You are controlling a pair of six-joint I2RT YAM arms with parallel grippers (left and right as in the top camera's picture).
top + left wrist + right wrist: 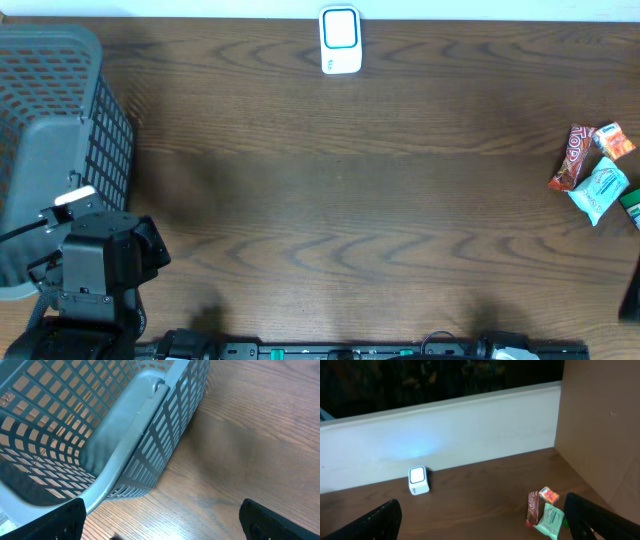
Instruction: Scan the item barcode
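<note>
1. We are looking at a dark, wood-grained bench [340,220] that is filling the overhead view.
2. A grey mesh basket [110,140] is standing on the bench's left end.
3. A small white scanner [340,40] with a blue-lit face is sitting at the far edge, near the middle, well apart from everything else.
4. At the right end we are seeing three packets lying close together: a red-brown packet [572,158], an orange packet [613,140] just beside it, and a teal packet [601,190] nearer us.
5. A green item [631,205] is lying at the right edge, with the frame cutting it off.
</note>
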